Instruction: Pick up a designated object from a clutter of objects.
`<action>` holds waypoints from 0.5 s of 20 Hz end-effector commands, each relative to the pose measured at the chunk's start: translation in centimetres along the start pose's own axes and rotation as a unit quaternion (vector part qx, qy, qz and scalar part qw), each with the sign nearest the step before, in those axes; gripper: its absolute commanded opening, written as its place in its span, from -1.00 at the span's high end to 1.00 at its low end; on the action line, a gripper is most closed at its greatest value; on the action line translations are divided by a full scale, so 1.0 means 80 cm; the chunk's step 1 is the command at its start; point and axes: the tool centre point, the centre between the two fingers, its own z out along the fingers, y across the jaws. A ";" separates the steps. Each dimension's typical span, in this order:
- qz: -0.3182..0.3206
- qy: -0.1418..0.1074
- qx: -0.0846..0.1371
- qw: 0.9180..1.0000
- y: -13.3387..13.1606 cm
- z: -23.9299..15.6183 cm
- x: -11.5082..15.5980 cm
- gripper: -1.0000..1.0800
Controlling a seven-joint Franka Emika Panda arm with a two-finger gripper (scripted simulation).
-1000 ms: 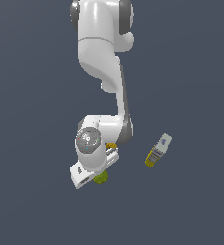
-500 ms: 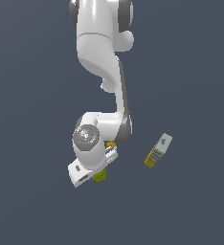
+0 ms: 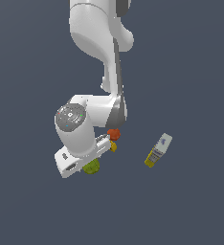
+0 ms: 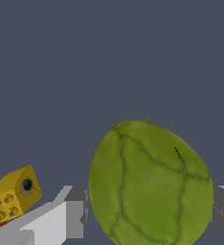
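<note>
While the two grey finger pads (image 4: 76, 210) stand on either side of the green pear-like fruit (image 4: 150, 184) in the wrist view, each sits right at the fruit's flank, so the fingers look closed on it, though the exact line of contact cannot be made out. That fruit fills the space between the jaws, its yellow-green skin dull, mottled and crossed by dark crack-like veins. In the exterior view only a small part of the fruit (image 3: 91, 167) peeks out beneath the gripper (image 3: 85, 165), which is mostly covered by the white hand and wrist of the Panda arm (image 3: 92, 112). Just beside the gripper lies the small yellow cube (image 4: 14, 194), tilted on a corner, with a dark hole on one face and small studs on another; in the exterior view the cube (image 3: 113, 146) shows as a sliver at the edge of the hand. A dark red edge at the border of the wrist view, touching the cube, appears to belong to the orange-red ball (image 3: 114, 134), which the exterior view shows partly tucked under the arm, just above the cube. Well apart, toward the exterior view's right, the yellow-and-white oblong bottle (image 3: 158, 150) lies tilted on the plain dark grey-blue floor (image 3: 190, 72).
</note>
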 end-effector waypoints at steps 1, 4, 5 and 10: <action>0.000 0.001 -0.001 1.000 0.007 -0.033 -0.014 1.00; 0.000 0.001 -0.001 1.000 0.015 -0.075 -0.032 1.00; 0.000 0.002 -0.001 1.000 0.018 -0.089 -0.038 1.00; 0.000 0.002 -0.001 1.000 0.032 -0.159 -0.069 1.00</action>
